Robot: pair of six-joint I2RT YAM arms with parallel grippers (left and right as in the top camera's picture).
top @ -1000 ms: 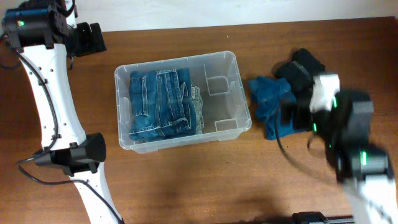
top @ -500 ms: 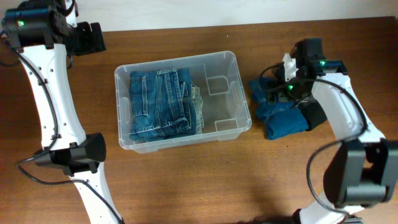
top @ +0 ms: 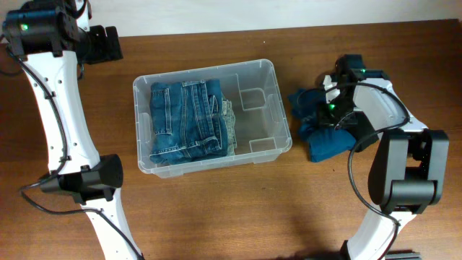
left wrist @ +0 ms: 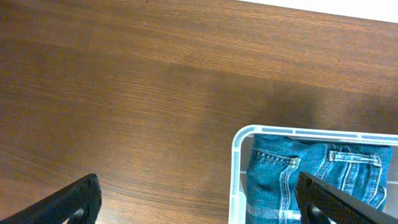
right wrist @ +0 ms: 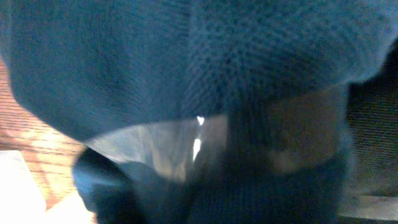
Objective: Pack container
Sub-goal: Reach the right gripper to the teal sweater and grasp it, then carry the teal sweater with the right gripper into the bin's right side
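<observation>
The clear plastic container (top: 274, 72) stands mid-table with folded blue jeans (top: 184, 119) filling its left half. Its corner rim (left wrist: 235, 162) and the jeans (left wrist: 292, 174) show in the left wrist view. A crumpled blue knit garment (top: 328, 144) lies on the table to the right of the container. My right gripper (top: 328, 110) is pressed down into it, and the knit (right wrist: 186, 56) fills the right wrist view and hides the jaws. My left gripper (left wrist: 202, 205) hangs open above bare wood by the container's far left corner (top: 108, 45).
A strip of paler cloth (top: 229, 119) lies beside the jeans. The container's right half shows its bare base with white labels (top: 253, 97). The left arm's white links and black joint (top: 90, 180) run along the table's left side.
The right arm shifted a little over the blue garment and lowered onto it. The left arm and the container have not moved.
</observation>
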